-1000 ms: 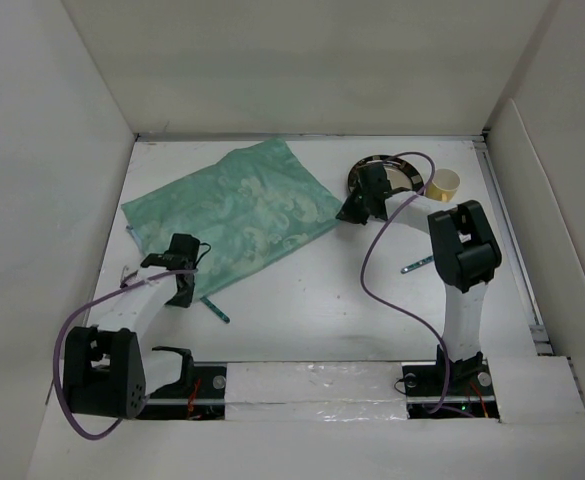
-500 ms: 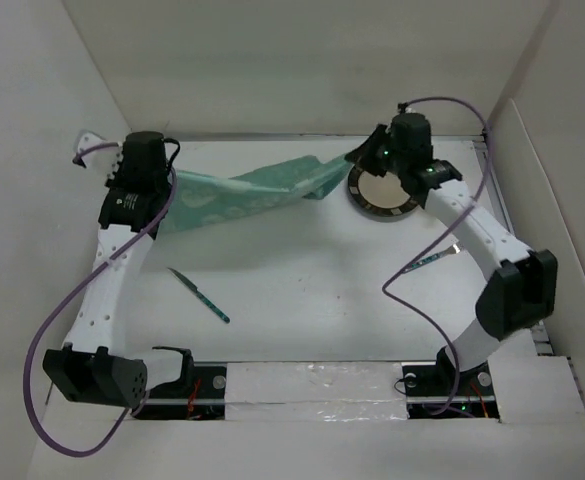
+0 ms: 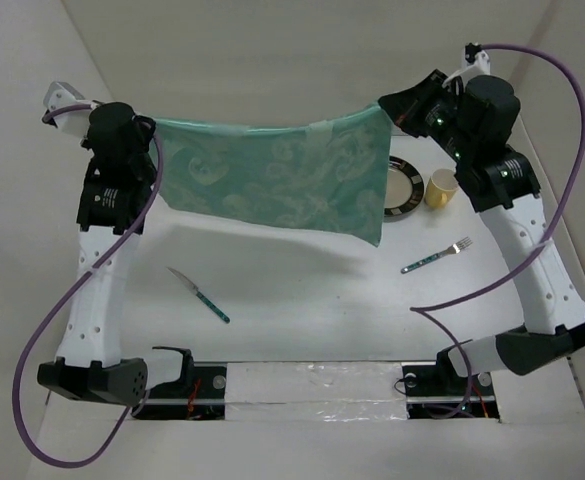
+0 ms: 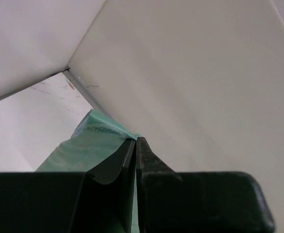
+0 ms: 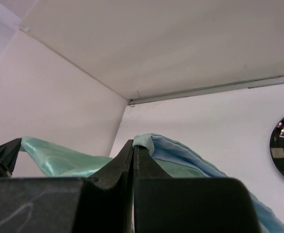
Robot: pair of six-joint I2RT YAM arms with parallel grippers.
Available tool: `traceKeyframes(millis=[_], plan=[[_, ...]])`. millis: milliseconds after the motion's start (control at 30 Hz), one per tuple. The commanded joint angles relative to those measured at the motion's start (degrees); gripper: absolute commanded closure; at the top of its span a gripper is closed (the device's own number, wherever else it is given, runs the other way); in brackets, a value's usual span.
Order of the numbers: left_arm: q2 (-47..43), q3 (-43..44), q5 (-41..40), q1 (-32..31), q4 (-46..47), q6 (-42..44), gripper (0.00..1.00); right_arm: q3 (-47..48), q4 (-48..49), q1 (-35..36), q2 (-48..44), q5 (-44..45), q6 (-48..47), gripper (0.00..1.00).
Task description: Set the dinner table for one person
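"The dinner table [image 3: 312, 300] is the big white top that the plate [image 3: 404, 185] sits on," says Mia. "What is new?"

"The green cloth [image 3: 272, 180]," says Ben. "It is not in a heap any more. It hangs in the air, pulled wide, to the left of the plate. Its right edge hides a bit of the plate."

"Who holds it?"

"The left gripper [image 4: 135, 141] pinches one top corner tight, far left of the plate. The right gripper [image 5: 133, 144] pinches the other corner tight, up high just behind the plate."

"So what does that mean?"

"I think the cloth is ready to go down flat as a mat. Then the plate can go on it."

"Is anything in the cup [image 3: 441, 187]?"

"It stands just right of the plate, and I see nothing in it. The part of the plate I can see looks bare too. The fork [image 3: 437, 256] lies in front of the plate. The knife [image 3: 198, 295] lies far to its left."
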Motion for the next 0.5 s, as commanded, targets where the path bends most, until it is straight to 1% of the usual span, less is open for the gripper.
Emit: traceKeyframes(millis=[0, 33, 67, 100, 133, 167, 200, 233, 267, 300, 333, 367, 400, 467], plan=[[0.57, 0.57, 1.84, 0.17, 5.41, 2.53, 1.00, 3.58, -2.08, -0.63, 4.90, 0.43, -1.37, 1.00], [2.67, 0.57, 2.01, 0.17, 6.03, 3.05, 1.00, 5.07, -1.64, -0.63, 6.22, 0.52, -1.37, 1.00], [5.47, 1.35, 2.45, 0.17, 7.25, 3.93, 1.00, 8.13, -1.90, -1.24, 11.71, -0.52, -1.46, 1.00], [7.24, 1.36, 2.45, 0.17, 7.27, 3.94, 1.00, 8.16, -1.90, -1.24, 11.77, -0.53, -1.46, 1.00], [8.83, 2.14, 2.54, 0.87, 7.53, 4.03, 1.00, 10.07, -2.16, -1.24, 13.86, -0.53, -1.54, 1.00], [10.84, 4.93, 4.11, 1.48, 7.88, 4.03, 1.00, 14.44, -2.69, -1.24, 16.05, -1.40, -1.55, 1.00], [14.95, 6.61, 5.43, 2.53, 7.27, 3.42, 1.00, 17.10, -3.21, -1.24, 20.68, -1.85, -1.55, 1.00], [16.91, 9.07, 7.36, 3.76, 6.92, 2.72, 1.00, 19.91, -3.74, -1.24, 22.99, -2.29, -1.55, 1.00], [18.49, 13.35, 11.20, 6.12, 6.57, 2.10, 1.00, 25.51, -4.62, -1.24, 25.02, -2.64, -1.37, 1.00], [21.47, 15.75, 12.11, 6.93, 5.08, 0.79, 1.00, 28.52, -5.15, -1.24, 28.78, -3.08, -1.11, 1.00], [22.28, 19.51, 12.56, 7.55, 4.89, 0.60, 1.00, 31.51, -5.59, -1.85, 30.56, -3.78, -0.24, 1.00], [22.72, 20.85, 13.26, 8.69, 5.07, 0.43, 1.00, 34.58, -6.64, -1.86, 32.05, -4.65, 0.03, 1.00], [22.90, 21.83, 13.70, 9.39, 5.50, 0.08, 1.00, 40.53, -7.26, -1.86, 33.55, -5.01, 0.47, 1.00], [22.29, 23.06, 15.36, 10.89, 6.47, -1.15, 1.00, 44.36, -6.74, -2.47, 35.76, -6.50, 1.62, 1.00]])
